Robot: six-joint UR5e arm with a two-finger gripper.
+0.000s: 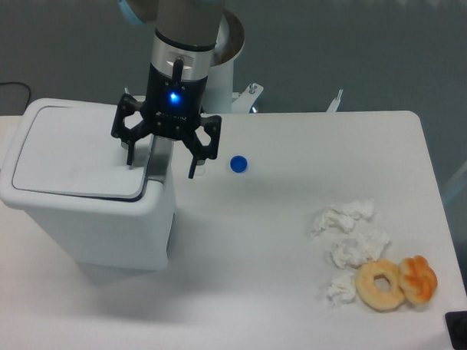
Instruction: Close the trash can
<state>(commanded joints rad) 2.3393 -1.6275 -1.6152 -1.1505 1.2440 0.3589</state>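
The trash can (pixel 86 208) stands on the white table (pixel 277 253), and everything else is easiest to place from it. Its flat lid (pixel 77 153) lies down level with the rim, with only a thin dark seam showing along the near edge. The gripper (pixel 161 163) hangs over the can's right edge, its 2 black fingers spread wide apart and gripping nothing; the left fingertip (pixel 131 161) sits over the lid, while the right one hangs past the can's side above the table. A blue light glows on the gripper body. Just right of the can lies a small blue bottle cap (pixel 238 164). Well off to the can's right, near the table's front corner, sit crumpled white tissues (pixel 348 236), with a donut and a bread roll touching each other just beyond them.
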